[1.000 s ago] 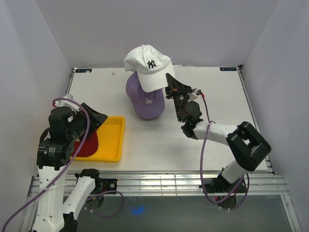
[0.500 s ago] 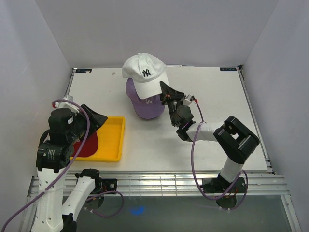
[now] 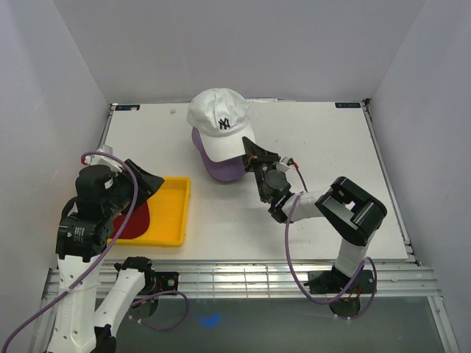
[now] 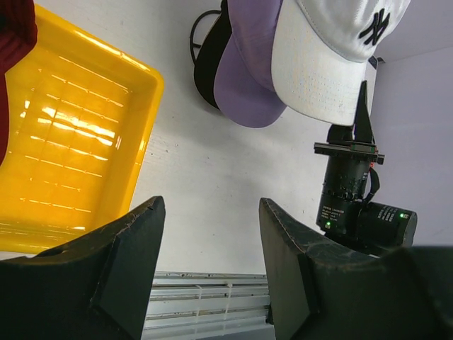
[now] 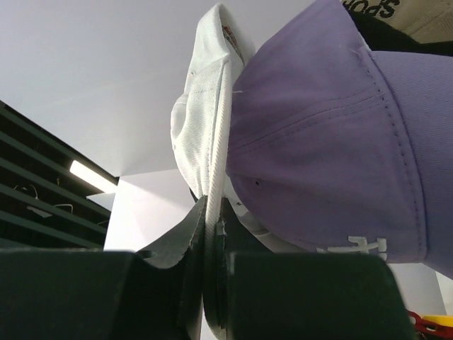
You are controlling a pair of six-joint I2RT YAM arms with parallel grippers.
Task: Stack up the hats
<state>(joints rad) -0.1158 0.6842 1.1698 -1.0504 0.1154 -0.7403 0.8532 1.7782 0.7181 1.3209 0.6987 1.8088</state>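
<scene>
The white cap (image 3: 218, 126) is being lowered onto the lavender cap (image 3: 224, 168) at the table's far middle. Its long axis is running crown to brim, with the brim pointing toward the near edge and slightly right. The right gripper (image 3: 250, 151) is clamping that brim's edge between its fingers (image 5: 173, 244), with the arm folding low and the elbow sharply bent. A second ago the cap was hanging higher and tilted; now it is lower. The left gripper (image 3: 149, 179) is hovering, jaws apart, over the tray (image 3: 171, 213) holding the red cap (image 3: 134, 220).
</scene>
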